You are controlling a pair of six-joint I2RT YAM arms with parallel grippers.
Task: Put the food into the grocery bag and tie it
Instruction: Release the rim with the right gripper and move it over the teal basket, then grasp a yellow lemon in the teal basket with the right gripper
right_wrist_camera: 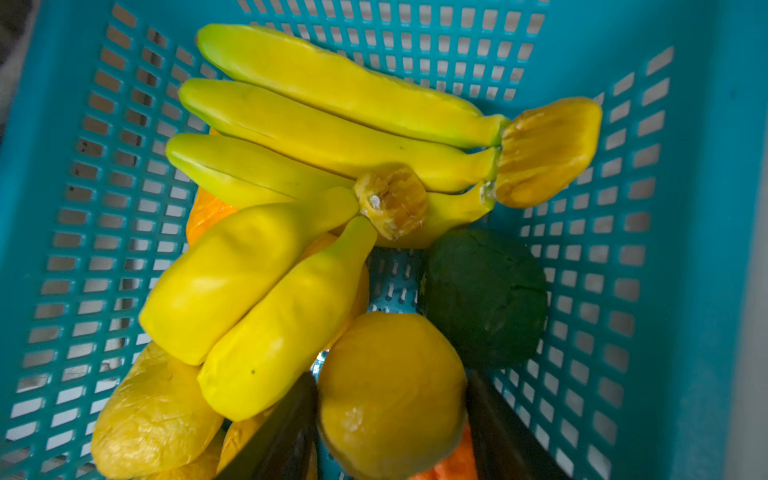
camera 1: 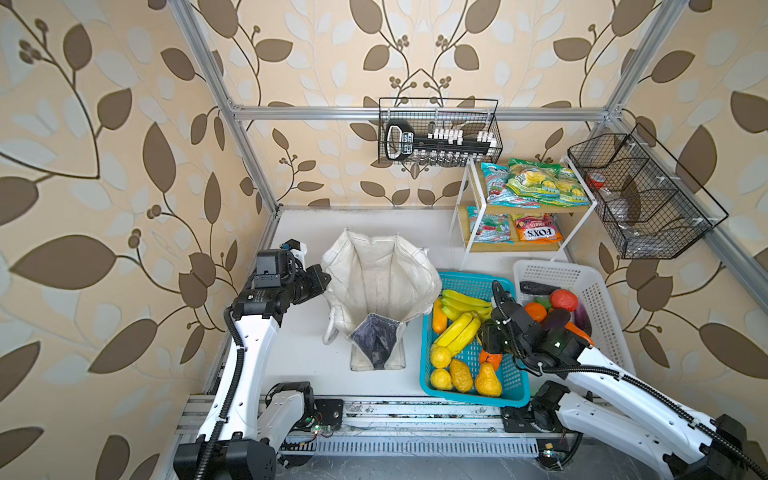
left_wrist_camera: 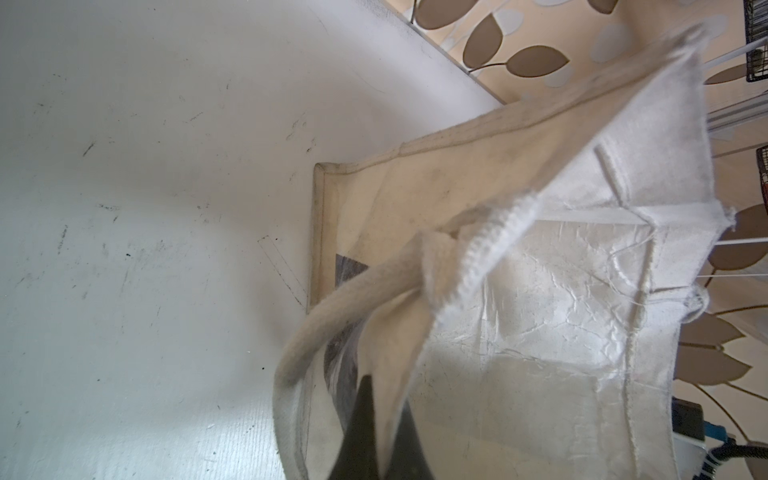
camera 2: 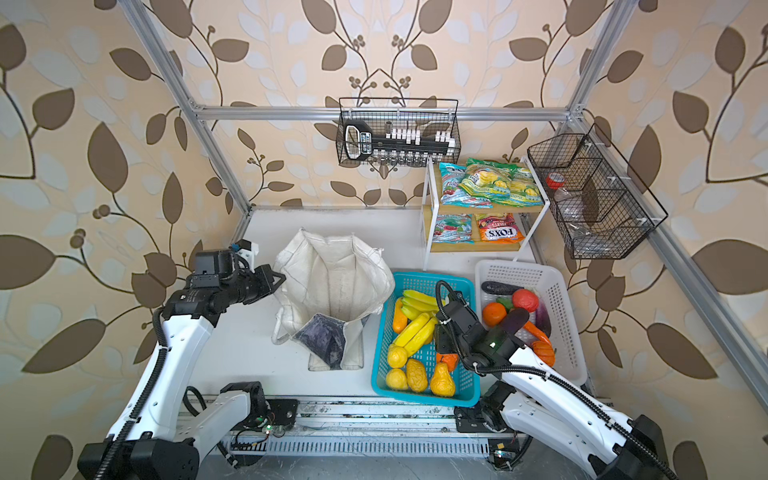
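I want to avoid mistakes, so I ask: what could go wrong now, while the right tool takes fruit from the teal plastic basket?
The round yellow plastic lemon between the fingers of the right tool looks smooth; it may slip out on lifting. The yellow banana bunch lies right beside it and may get dragged. The left tool pinches only the rim of the off-white cloth bag; if that slips, the mouth may sag shut.
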